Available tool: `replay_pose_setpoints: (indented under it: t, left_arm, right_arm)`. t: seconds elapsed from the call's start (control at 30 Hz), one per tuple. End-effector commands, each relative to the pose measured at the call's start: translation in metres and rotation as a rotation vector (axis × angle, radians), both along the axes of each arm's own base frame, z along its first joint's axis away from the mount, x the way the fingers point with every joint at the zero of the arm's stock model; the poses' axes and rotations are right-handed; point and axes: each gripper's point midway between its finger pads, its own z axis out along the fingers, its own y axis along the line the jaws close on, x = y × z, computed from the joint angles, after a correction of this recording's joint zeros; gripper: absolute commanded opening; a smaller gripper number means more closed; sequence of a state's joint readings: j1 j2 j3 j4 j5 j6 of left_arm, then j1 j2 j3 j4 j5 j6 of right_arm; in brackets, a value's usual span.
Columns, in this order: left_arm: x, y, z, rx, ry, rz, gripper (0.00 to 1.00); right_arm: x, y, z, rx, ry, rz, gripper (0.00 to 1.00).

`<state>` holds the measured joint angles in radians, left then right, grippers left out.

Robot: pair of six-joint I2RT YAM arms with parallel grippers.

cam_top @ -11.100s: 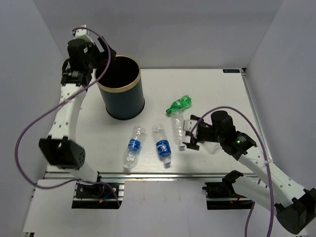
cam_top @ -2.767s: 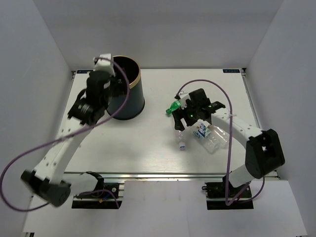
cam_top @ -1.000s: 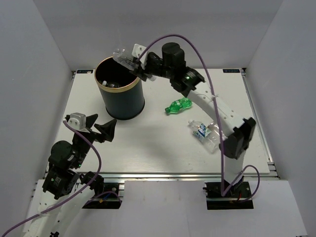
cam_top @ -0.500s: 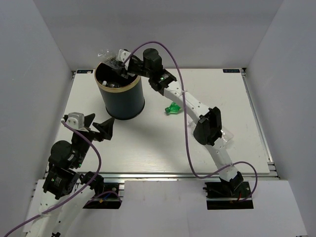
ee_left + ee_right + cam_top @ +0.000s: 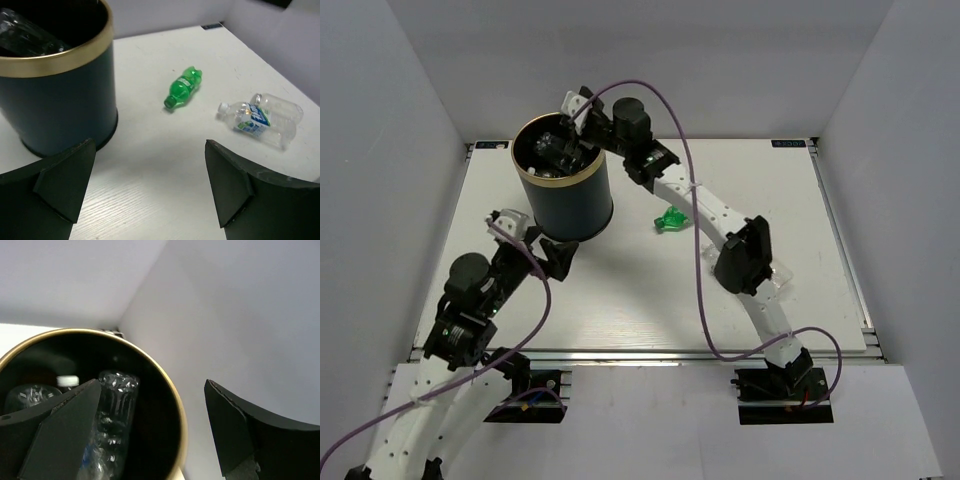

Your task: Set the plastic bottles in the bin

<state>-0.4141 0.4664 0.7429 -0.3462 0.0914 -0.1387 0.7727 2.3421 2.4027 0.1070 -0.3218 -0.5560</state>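
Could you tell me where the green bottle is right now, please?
In the left wrist view the green bottle lies on its side on the table, right of the bin and left of the clear blue-labelled bottle.

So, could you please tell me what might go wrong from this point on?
1. The right gripper hangs open over the mouth of the bin, near its gold rim. Pulling back low could catch the rim and tip the bin.
2. The left gripper is close to the bin's base, so a sideways swing might nudge it.
3. The green bottle and the clear bottles lie on their sides and may roll when pinched.
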Motion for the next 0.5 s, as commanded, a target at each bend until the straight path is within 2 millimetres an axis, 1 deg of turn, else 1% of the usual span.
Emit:
replay_pose_setpoints:
  t: [0.0, 0.03, 0.07, 0.1, 0.13, 0.17, 0.2, 0.23, 0.27, 0.3, 0.33, 0.37, 0.4, 0.43, 0.47]
  left_arm:
    - [0.007, -0.025, -0.001, 0.024, 0.012, -0.124, 1.00]
    - [0.011, -0.030, -0.005, 0.031, 0.034, -0.143, 1.00]
    - [0.012, -0.039, -0.005, 0.032, 0.044, -0.187, 1.00]
    - [0.017, -0.045, 0.001, 0.018, 0.039, -0.209, 1.00]
    - [0.029, -0.058, -0.012, 0.035, 0.096, -0.240, 1.00]
    - [0.032, -0.068, -0.005, 0.036, 0.101, -0.278, 1.00]
    - [0.037, -0.078, -0.005, 0.031, 0.124, -0.308, 1.00]
    - [0.054, -0.089, -0.023, 0.048, 0.189, -0.324, 1.00]
    - [0.058, -0.103, -0.012, 0.050, 0.183, -0.355, 1.00]
    - [0.064, -0.113, -0.017, 0.058, 0.206, -0.370, 0.98]
    - [0.075, -0.120, -0.019, 0.069, 0.222, -0.359, 0.97]
    - [0.086, -0.141, -0.028, 0.100, 0.262, -0.384, 0.92]
    - [0.092, -0.152, -0.034, 0.126, 0.276, -0.390, 0.90]
    - [0.103, -0.161, -0.024, 0.137, 0.271, -0.368, 0.80]
    - [0.110, -0.171, -0.032, 0.171, 0.286, -0.363, 0.74]
  right_arm:
    - [-0.022, -0.073, 0.131, 0.176, -0.119, -0.152, 0.90]
    - [-0.007, -0.098, 0.134, 0.205, -0.078, -0.280, 0.90]
    - [-0.022, -0.130, 0.160, 0.240, -0.073, -0.318, 0.90]
    - [-0.013, -0.144, 0.133, 0.193, 0.001, -0.358, 0.86]
    - [0.000, -0.160, 0.093, 0.147, 0.100, -0.449, 0.81]
    - [-0.021, -0.211, 0.139, 0.223, 0.066, -0.506, 0.68]
    - [-0.016, -0.217, 0.066, 0.118, 0.189, -0.545, 0.60]
    - [-0.031, -0.243, 0.078, 0.152, 0.196, -0.580, 0.48]
    - [-0.029, -0.267, 0.066, 0.147, 0.230, -0.624, 0.23]
    - [-0.055, -0.289, 0.079, 0.156, 0.230, -0.634, 0.14]
    - [-0.059, -0.296, 0.008, 0.041, 0.358, -0.667, 0.07]
    - [-0.062, -0.309, -0.005, 0.024, 0.389, -0.684, 0.00]
    - [-0.084, -0.320, -0.025, -0.022, 0.445, -0.679, 0.00]
    - [-0.097, -0.325, -0.062, -0.080, 0.553, -0.677, 0.00]
    - [-0.111, -0.327, -0.092, -0.138, 0.624, -0.656, 0.00]
